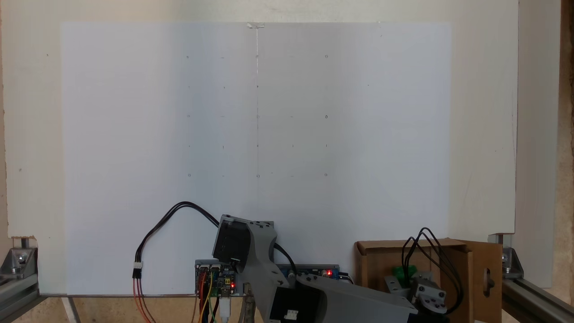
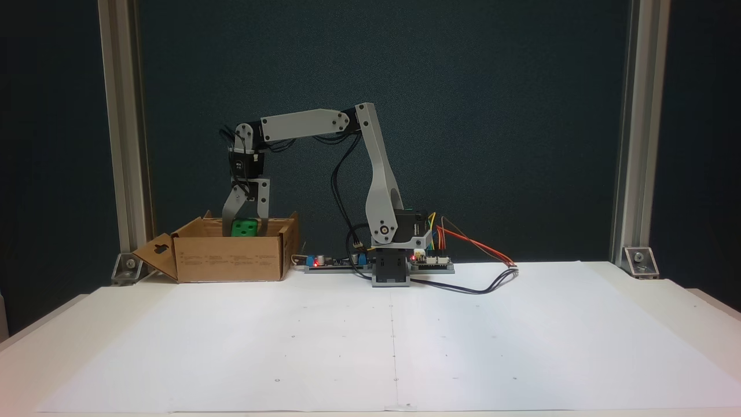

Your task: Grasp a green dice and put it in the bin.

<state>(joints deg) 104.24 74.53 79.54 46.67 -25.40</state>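
The green dice (image 2: 245,227) is a small bright green cube hanging at the open top of the bin (image 2: 228,258), partly below its rim. My gripper (image 2: 245,227) points straight down and is shut on it, one grey finger on each side. In a fixed view from above, the green dice (image 1: 404,272) shows as a green patch inside the bin (image 1: 381,262), beside the grey gripper (image 1: 406,278) at the end of the arm. The bin is a brown cardboard box with flaps, one flap (image 2: 155,255) with a cut-out hole.
The arm's base (image 2: 393,263) and a controller board (image 2: 431,263) with coloured wires stand at the table's back edge, right of the bin. White paper (image 2: 393,336) covers the table in front. Aluminium posts (image 2: 124,133) frame both sides.
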